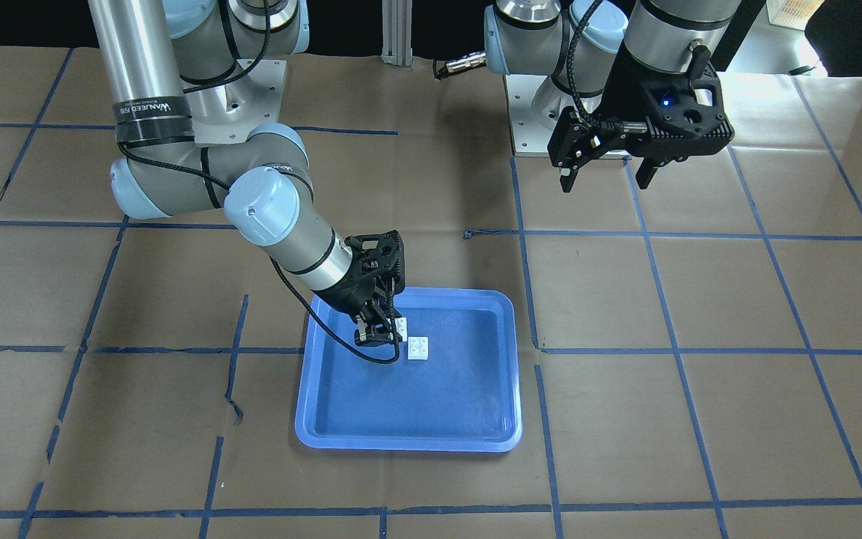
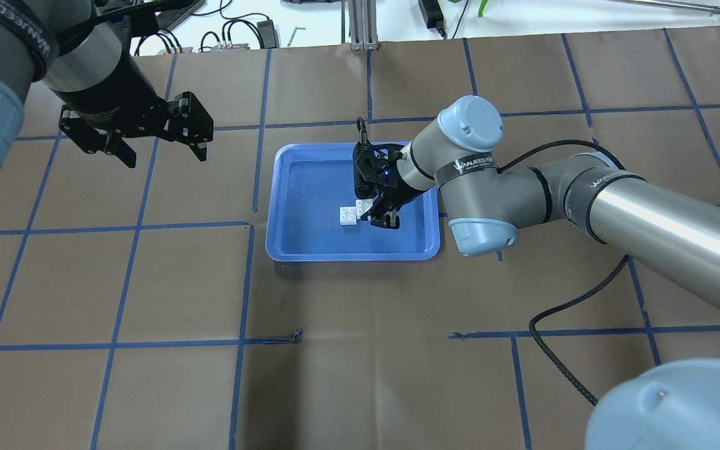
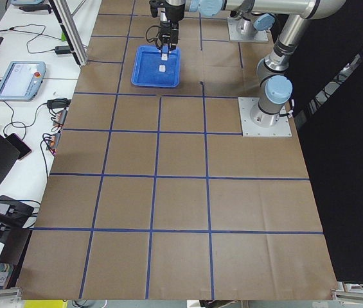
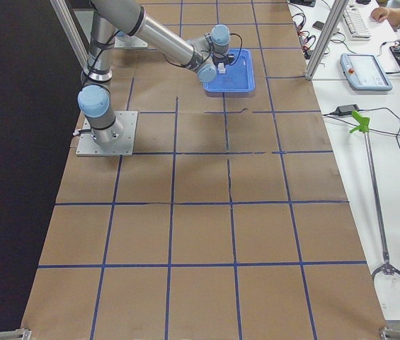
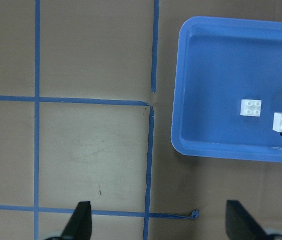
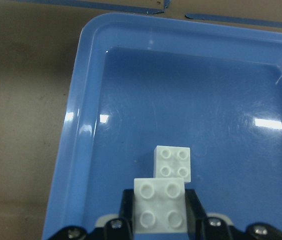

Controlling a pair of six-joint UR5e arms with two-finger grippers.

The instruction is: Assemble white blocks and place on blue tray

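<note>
White block (image 6: 159,207) was clamped in r. hand (image 2: 384,220); 2nd block (image 6: 173,162) was seen just ahead of it on blue tray (image 6: 66,150). L. hand (image 2: 166,159) was held open, empty, well apart.

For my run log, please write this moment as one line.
right gripper: shut on white block over blue tray | second block: in tray, not joined | left gripper: open, away from tray

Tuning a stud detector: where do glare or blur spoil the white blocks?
Right wrist view: glare patches on the tray floor, but the held block and loose block are sharp, studs clear. Left wrist view: even light, both small yet crisp. Side views: both too tiny for studs.
</note>
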